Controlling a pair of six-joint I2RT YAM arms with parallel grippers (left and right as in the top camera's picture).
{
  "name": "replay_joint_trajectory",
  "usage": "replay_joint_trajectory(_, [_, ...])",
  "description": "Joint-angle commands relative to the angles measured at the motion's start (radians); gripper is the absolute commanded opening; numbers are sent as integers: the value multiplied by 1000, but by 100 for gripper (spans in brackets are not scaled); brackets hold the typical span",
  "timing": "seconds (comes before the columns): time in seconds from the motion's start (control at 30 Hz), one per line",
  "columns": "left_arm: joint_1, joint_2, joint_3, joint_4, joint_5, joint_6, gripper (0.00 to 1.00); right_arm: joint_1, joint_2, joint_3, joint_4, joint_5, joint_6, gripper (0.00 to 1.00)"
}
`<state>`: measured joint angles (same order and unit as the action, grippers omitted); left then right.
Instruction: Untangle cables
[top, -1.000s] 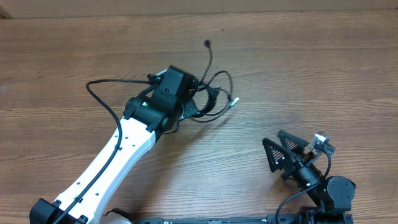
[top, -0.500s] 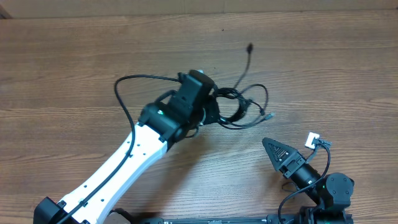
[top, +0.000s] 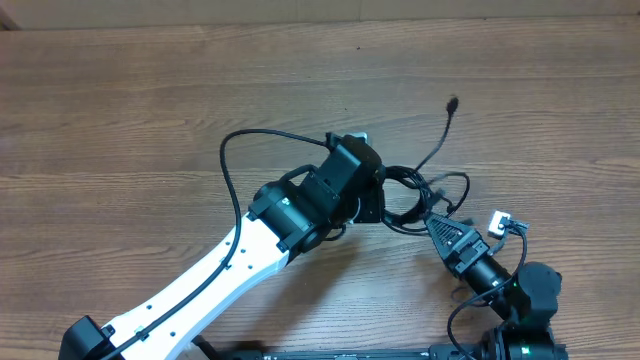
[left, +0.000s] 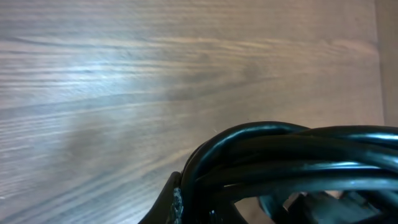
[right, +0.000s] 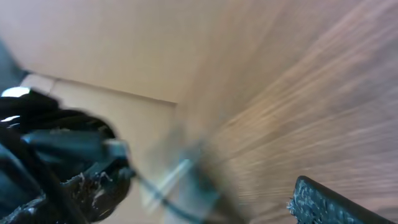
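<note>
The cables (top: 412, 192) are a knot of thin black cords hanging from my left gripper (top: 378, 197), which is shut on them just right of the table's centre. One loose end rises to a small dark plug (top: 453, 103). In the left wrist view the bundle of cables (left: 292, 155) fills the lower right, pressed against one finger (left: 171, 200). My right gripper (top: 441, 234) stands open right beside the knot, at its lower right. In the blurred right wrist view a thin cord (right: 177, 186) runs between the two fingers (right: 329, 202).
The left arm's own thicker black cable (top: 228, 160) loops out to the left of its wrist. A small white connector (top: 500, 220) sits on the right arm. Bare wooden table (top: 150, 90) lies all around.
My left gripper has carried the cable knot to the right, toward the right arm. The right gripper has stayed over nearly the same spot and is now next to the knot.
</note>
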<state>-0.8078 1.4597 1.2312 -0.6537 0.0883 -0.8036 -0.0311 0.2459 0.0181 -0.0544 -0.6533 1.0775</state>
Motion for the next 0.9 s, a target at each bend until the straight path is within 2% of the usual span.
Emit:
replay_joint_trajectory(0.0, [-6,-16,29,-2,89,25,4,4,49,-10,1,32,-119,100])
replay_joint_trajectory(0.1, [53,-45,31,-58,81,76,4,4,86,-10,1,63,-194,99])
replay_joint_trajectory(0.2, [164,-105,35,-126,98,76,4,4,111,-8,0,116,-197,100])
replay_joint_trajectory(0.37, [388,-225,35,-157,310,159,4,4,151,4,-4,199,-249,100])
replay_joint_trajectory(0.5, [505,-270,35,-155,457,163,4,4,190,10,-3,215,-250,100])
replay_joint_trajectory(0.77, [525,-224,34,-177,408,178,6,4,223,10,0,162,-249,100])
replay_joint_trajectory(0.87, [526,-187,34,-211,397,148,4,4,223,9,0,161,-198,100])
